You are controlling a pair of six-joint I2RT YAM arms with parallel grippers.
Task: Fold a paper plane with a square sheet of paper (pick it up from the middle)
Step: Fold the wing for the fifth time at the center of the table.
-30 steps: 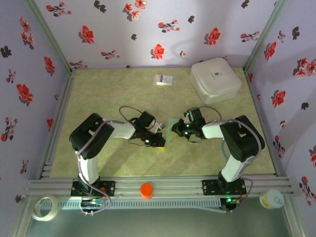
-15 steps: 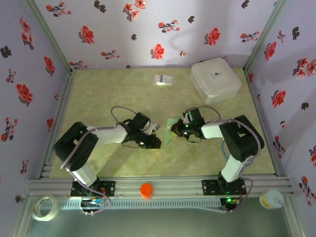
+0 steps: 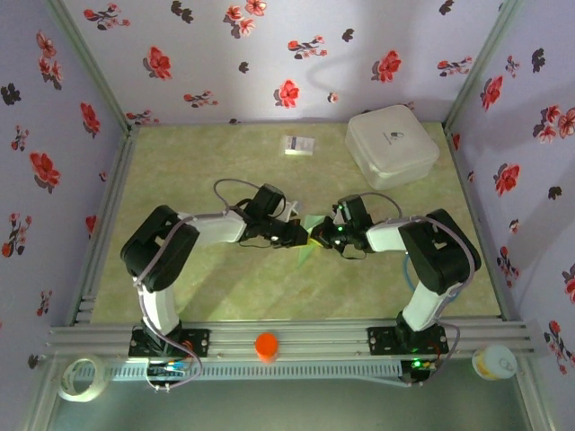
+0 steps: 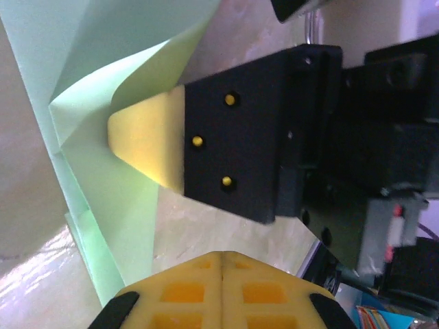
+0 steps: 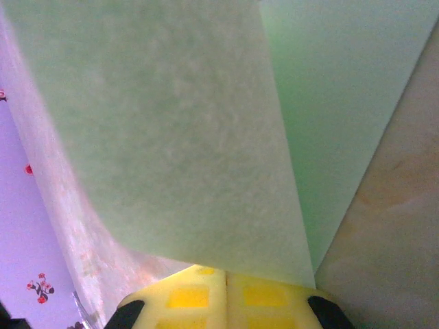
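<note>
The square sheet of paper [image 3: 305, 252], pale mint green and partly folded, lies at mid-table between both grippers. My left gripper [image 3: 303, 236] is at its left edge, shut with nothing between its pads [image 4: 223, 255]. My right gripper [image 3: 321, 237] is shut at the right edge. In the left wrist view its yellow fingertip [image 4: 144, 147] sits tucked in a curled fold of the paper [image 4: 103, 103]. In the right wrist view a raised flap of the paper [image 5: 185, 137] lies across the tips of the right gripper [image 5: 226, 271]. Paper is pinched between its pads.
A white rounded box [image 3: 392, 145] stands at the back right and a small white printed card [image 3: 298, 145] lies at the back middle. An orange knob [image 3: 266, 346] sits on the front rail. Patterned walls close in three sides.
My left gripper swung right and away from me, up to the paper's left edge, opening slightly and shutting again. The paper now looks narrower and more bunched. The right gripper stayed put.
</note>
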